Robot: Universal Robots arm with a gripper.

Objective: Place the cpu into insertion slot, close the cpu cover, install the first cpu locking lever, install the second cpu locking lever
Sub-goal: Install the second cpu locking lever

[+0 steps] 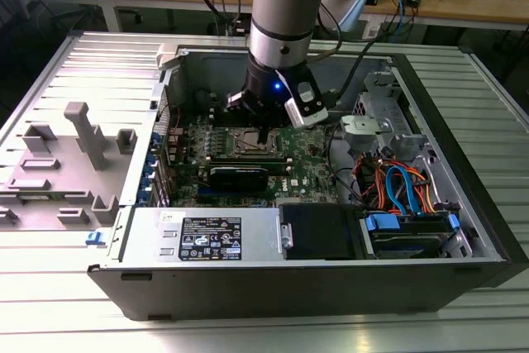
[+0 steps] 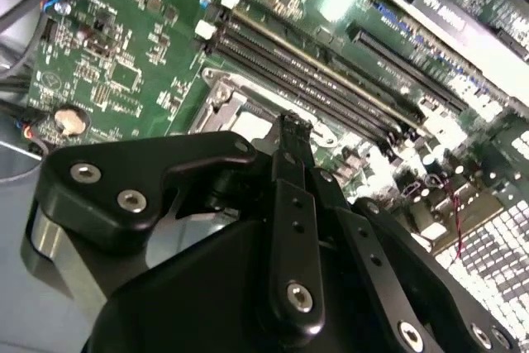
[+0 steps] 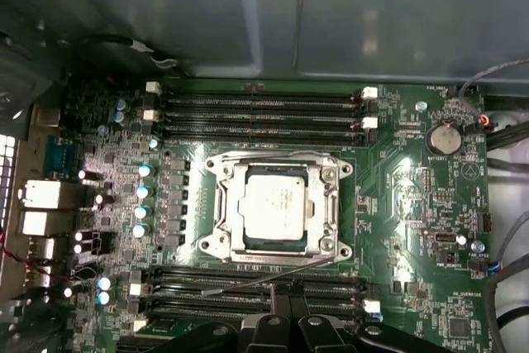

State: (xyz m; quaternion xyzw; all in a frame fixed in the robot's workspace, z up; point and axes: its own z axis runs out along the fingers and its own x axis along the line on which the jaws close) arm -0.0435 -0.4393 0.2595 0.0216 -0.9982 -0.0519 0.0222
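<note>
gripper [image 3: 285,307] fingers pressed together, low centre of the frame; cover [image 3: 277,208] over cpu [image 3: 275,207] lies just above.

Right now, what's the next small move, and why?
Probably ease the gripper onto the loose locking lever and press it down: the cpu sits in the insertion slot, the cpu cover lies over it, but that lever angles free beside the socket.
</note>
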